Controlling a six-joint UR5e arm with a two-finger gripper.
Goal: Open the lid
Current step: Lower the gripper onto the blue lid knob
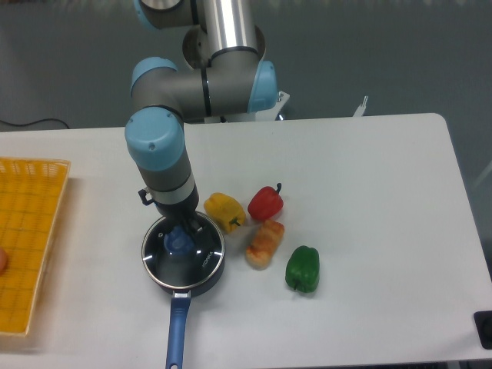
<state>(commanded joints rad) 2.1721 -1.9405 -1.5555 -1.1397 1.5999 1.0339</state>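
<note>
The gripper (180, 231) at the end of the grey and light-blue robot arm (157, 150) is mostly hidden by the arm's own wrist, which hangs straight over it. Only dark finger tips show at the light-blue centre knob (179, 243), so whether they are spread or closed, and whether they grip the knob, cannot be told. The knob itself is partly covered by those tips.

The round transparent glass lid with a metal rim (201, 257) sits flat on the dark blue long-handled saucepan (178, 327), covering its whole mouth; the pan's inside is hard to read through the glass. The pan's handle points toward the near table edge and its tip is cut off by the picture's lower border.

On the white table (369, 192) there is 1 saucepan and 1 lid. Just right of the pan lie 4 food items: 1 yellow bell pepper (222, 210) nearest the pan, 1 red bell pepper (266, 203) beside it, 1 orange-and-cream piece of toy food (264, 243) whose kind is unclear, and 1 green bell pepper (303, 269) further right and nearer the front.

At the left edge, 1 yellow mesh basket (29, 231) is cut off by the frame. A small reddish thing inside it shows only as a sliver. A dark object (484, 328) at the lower right corner is also cropped.
</note>
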